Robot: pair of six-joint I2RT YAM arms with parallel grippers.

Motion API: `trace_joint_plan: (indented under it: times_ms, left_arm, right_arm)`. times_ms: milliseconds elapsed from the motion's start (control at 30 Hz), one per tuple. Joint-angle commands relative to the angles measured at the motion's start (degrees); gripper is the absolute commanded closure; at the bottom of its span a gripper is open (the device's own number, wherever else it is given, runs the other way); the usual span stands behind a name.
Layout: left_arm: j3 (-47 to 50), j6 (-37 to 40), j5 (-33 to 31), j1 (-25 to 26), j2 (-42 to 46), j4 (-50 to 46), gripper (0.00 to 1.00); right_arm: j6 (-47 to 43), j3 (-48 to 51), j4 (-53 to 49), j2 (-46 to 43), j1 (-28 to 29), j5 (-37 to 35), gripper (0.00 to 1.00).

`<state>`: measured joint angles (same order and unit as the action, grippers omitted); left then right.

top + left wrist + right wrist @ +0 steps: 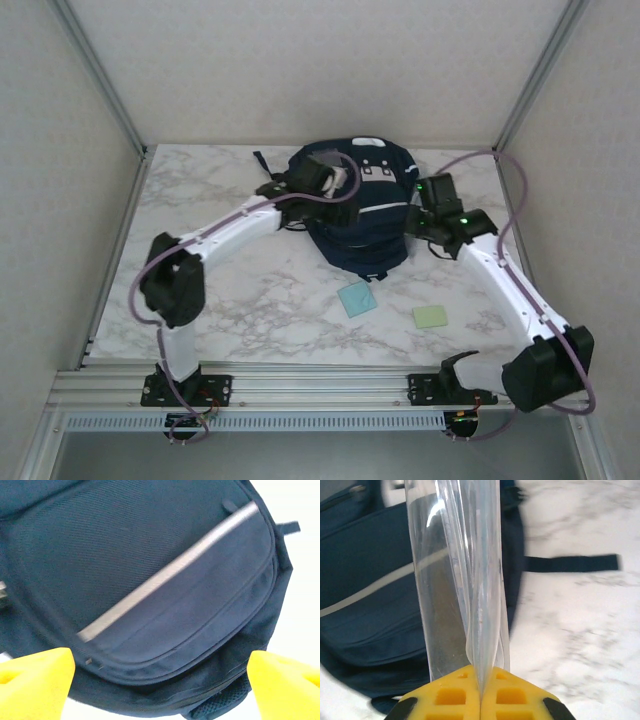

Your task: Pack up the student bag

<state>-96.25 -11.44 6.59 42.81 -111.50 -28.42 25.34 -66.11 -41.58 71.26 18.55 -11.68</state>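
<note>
The student bag [362,232] is a dark navy backpack lying flat at the back middle of the table, with a white reflective stripe [170,570] across its front pocket. My left gripper [335,185] hovers over the bag's upper left. Its yellow fingers [35,680] stand wide apart above the pocket's curved edge, nothing between them, so the left gripper [160,682] is open. My right gripper [415,205] sits at the bag's right side. In the right wrist view the right gripper [481,692] is shut on a clear plastic sleeve [462,580] that stands up over the bag [365,580].
A teal square [357,299] and a green square [431,317] lie on the marble table [230,290] in front of the bag. A black strap [570,562] trails from the bag onto the table. Enclosure walls and posts bound the table at left, right and back.
</note>
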Motion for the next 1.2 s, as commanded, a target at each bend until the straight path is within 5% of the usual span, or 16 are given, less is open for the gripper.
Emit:
trace_joint_plan:
  times_ms: [0, 167, 367, 533, 567, 833, 1167]
  left_arm:
    - [-8.5, 13.0, -5.5, 3.3, -6.9, -9.6, 0.12]
    - [-20.9, 19.8, -8.2, 4.7, -17.3, -13.9, 0.13]
    - [-29.9, 25.5, -14.4, 4.6, -26.8, -17.4, 0.18]
    - [-30.3, 26.4, -16.8, 4.4, -28.4, -17.1, 0.79]
    - [-30.3, 26.3, -16.6, 4.4, -28.0, -17.2, 0.99]
    - [-31.0, 18.8, -5.1, 2.4, -17.5, -17.0, 1.00]
    - [-40.7, 10.0, 11.3, -3.4, -15.9, -21.8, 1.00]
  right_arm:
    - [1.1, 3.7, -1.4, -4.8, -5.7, 2.0, 1.00]
    - [2.2, 8.6, -0.5, -9.8, -13.3, 6.3, 1.00]
    - [3.4, 12.2, 0.4, -12.3, -15.5, 9.5, 1.00]
    - [4.4, 13.8, 2.3, -13.1, -15.6, 12.4, 1.00]
    - [4.5, 14.2, 2.8, -13.4, -15.6, 12.6, 1.00]
    - [11.0, 17.6, 10.0, -14.2, -15.7, 22.3, 1.00]
    - [28.5, 27.7, 41.9, -9.6, -13.5, 35.1, 1.00]
